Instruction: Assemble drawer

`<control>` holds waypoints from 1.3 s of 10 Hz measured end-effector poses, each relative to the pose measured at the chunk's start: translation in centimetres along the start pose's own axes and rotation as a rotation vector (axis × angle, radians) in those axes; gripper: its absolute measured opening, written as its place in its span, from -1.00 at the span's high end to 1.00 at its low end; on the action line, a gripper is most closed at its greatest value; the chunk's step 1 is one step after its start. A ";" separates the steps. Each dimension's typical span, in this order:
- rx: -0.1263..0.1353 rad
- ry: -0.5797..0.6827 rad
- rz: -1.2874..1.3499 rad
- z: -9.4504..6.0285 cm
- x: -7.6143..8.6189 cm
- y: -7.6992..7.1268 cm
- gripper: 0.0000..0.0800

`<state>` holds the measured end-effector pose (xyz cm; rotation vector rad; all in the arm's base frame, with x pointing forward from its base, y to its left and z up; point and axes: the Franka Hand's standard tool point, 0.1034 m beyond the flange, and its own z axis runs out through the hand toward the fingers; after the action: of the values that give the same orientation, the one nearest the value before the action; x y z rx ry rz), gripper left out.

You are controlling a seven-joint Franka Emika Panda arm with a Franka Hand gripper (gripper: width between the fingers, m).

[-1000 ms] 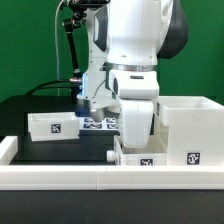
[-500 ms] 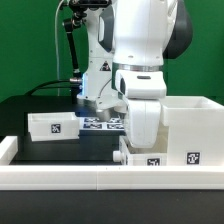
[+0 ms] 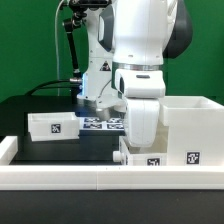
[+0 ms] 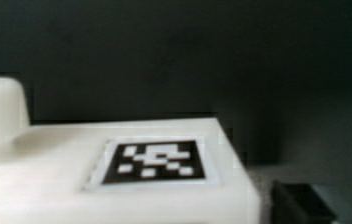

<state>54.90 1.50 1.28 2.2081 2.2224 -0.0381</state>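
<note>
The drawer's tall white shell (image 3: 190, 122) stands at the exterior view's right, its tag facing front. One small tray (image 3: 54, 125) sits at the left. A second small tray (image 3: 148, 157) sits low beside the shell, against the front rail. My gripper (image 3: 141, 140) reaches down onto this tray, and its fingertips are hidden behind the tray wall. In the wrist view the tray's white tagged face (image 4: 155, 165) fills the lower part, and one dark finger (image 4: 319, 200) lies close at its edge. The jaws are letting go of the tray.
The marker board (image 3: 98, 123) lies flat behind the arm, between the left tray and the gripper. A low white border rail (image 3: 80, 178) runs along the front, with another short rail at the left end (image 3: 8, 148). The table top is black.
One second ago the arm and the near tray were slightly further left. Both shifted right toward the shell together. Little has moved in the last half second.
</note>
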 end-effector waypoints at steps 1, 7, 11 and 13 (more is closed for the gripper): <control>-0.002 0.000 0.005 -0.3 0.2 0.1 -0.34; 0.012 -0.022 0.032 -5.0 -1.6 1.3 -0.62; 0.022 -0.025 -0.016 -5.4 -5.6 2.9 -0.62; 0.031 0.044 -0.060 -4.5 -7.2 2.9 -0.62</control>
<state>57.88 -5.54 5.87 2.1779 2.3259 -0.0252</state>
